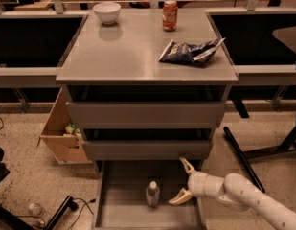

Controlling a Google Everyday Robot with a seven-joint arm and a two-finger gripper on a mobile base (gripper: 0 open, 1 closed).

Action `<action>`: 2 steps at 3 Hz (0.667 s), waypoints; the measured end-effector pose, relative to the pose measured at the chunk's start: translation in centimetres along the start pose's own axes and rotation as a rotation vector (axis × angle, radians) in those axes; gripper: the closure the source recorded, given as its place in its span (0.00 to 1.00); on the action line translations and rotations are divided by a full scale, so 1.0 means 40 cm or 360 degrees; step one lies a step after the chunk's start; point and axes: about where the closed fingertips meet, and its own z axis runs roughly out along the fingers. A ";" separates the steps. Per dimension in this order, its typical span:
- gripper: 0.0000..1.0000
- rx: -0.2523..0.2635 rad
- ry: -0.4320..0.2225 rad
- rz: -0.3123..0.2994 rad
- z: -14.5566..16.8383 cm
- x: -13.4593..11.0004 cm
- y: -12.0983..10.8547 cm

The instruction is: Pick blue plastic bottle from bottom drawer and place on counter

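The blue plastic bottle (pixel 153 194), clear with a white cap, stands upright in the pulled-out bottom drawer (pixel 122 213), near its middle. My gripper (pixel 182 182) is open, its pale fingers spread wide, over the drawer's right part, a short way right of the bottle and apart from it. The white arm reaches in from the lower right. The counter (pixel 128 51) is the grey top of the cabinet above.
On the counter stand a white bowl (pixel 107 12), a red soda can (pixel 170 15) and a crumpled blue chip bag (pixel 190 52). A cardboard box (pixel 63 133) leans at the cabinet's left. Another bottle (pixel 35 210) lies on the floor at lower left. Black chair legs (pixel 243 152) are at right.
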 end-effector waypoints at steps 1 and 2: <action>0.00 -0.0087 -0.0027 -0.0022 0.114 0.047 0.054; 0.00 -0.0166 -0.0056 -0.0013 0.224 0.105 0.074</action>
